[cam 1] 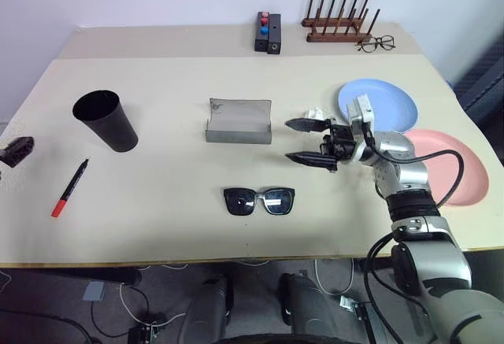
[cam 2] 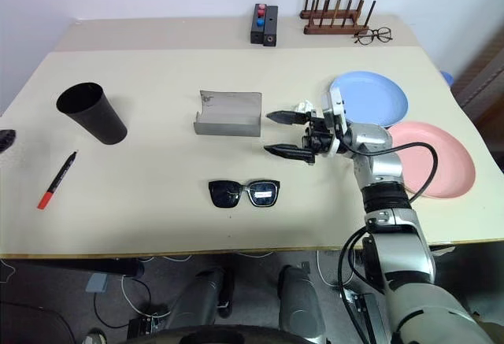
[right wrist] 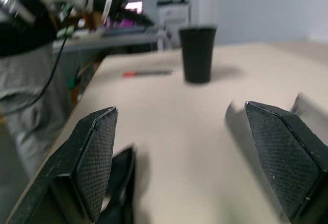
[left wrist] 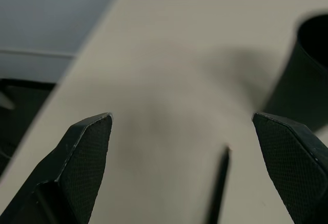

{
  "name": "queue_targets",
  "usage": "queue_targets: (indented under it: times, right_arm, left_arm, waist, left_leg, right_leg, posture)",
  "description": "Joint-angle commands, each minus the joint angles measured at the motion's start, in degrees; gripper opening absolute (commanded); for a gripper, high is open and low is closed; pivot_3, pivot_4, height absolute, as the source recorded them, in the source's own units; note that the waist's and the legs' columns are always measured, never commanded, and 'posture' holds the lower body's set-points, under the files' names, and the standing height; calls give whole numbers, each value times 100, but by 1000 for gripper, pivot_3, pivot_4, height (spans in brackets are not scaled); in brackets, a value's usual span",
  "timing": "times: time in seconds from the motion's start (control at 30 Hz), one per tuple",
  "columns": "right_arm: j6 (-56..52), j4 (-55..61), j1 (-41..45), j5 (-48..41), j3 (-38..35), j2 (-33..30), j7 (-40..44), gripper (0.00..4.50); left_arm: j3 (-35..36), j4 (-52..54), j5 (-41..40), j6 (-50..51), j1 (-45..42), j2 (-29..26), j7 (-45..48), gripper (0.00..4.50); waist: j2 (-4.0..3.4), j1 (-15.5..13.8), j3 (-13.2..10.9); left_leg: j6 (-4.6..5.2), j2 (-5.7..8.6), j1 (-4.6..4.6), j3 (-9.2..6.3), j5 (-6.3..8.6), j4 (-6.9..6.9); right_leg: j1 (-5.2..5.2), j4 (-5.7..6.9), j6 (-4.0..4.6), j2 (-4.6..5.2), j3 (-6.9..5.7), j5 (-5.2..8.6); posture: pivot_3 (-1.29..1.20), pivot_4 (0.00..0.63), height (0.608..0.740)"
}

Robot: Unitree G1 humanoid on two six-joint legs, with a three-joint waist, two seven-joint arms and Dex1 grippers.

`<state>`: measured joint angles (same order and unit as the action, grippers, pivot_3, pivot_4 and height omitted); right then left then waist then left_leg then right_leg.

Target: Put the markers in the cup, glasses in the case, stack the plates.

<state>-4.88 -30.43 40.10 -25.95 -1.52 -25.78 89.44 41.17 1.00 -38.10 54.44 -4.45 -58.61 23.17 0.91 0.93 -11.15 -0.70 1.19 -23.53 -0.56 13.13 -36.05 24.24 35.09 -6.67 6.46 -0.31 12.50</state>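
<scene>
One pair glasses [cam 1: 259, 201] lay on table [cam 1: 157, 218], just below and left of right gripper [cam 1: 307, 141], fingers apart, empty. One marker [cam 1: 69, 188] below cup [cam 1: 106, 120]; left gripper [left wrist: 189, 152] spread wide above it. One case [cam 1: 239, 121], open. Two plates [cam 1: 378, 104], side by side. Right wrist view showed person beyond table.

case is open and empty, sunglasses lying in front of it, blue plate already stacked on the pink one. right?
Not quite: the plates are not stacked. The left eye view shows the blue plate and the pink plate lying side by side on the table. The rest holds: the case is open and empty, with the sunglasses in front of it.
</scene>
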Motion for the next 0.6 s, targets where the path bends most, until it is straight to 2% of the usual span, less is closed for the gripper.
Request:
queue_targets:
  times: [0.03, 0.2, 0.6]
  right_arm:
    - [-55, 419, -59, -43, 54, -184, 213, 4050]
    - [-148, 618, -114, -228, 281, -357, 306, 4050]
    - [-232, 856, -53, -277, 262, -38, 221, 4050]
  left_arm:
    - [-275, -26, 202, -66, 15, -241, 392, 4438]
    - [-758, -124, 414, -92, -42, -251, 761, 4438]
    - [-1372, -674, 1021, 202, -404, -307, 789, 4438]
  waist:
    - [0, 20, 0]
    - [0, 29, -1]
    - [3, 0, -2]
  left_leg:
    - [6, -2, 0, 1, -5, 4]
    - [8, -5, 0, 11, -6, 10]
    - [8, -5, 0, 10, -6, 6]
  right_leg:
    - [4, 1, 3, 0, 0, 1]
    - [13, 2, 4, 0, 4, 2]
    - [13, 3, 6, 7, 4, -1]
  posture:
    - [0, 150, 740]
    - [0, 150, 740]
    - [0, 150, 740]
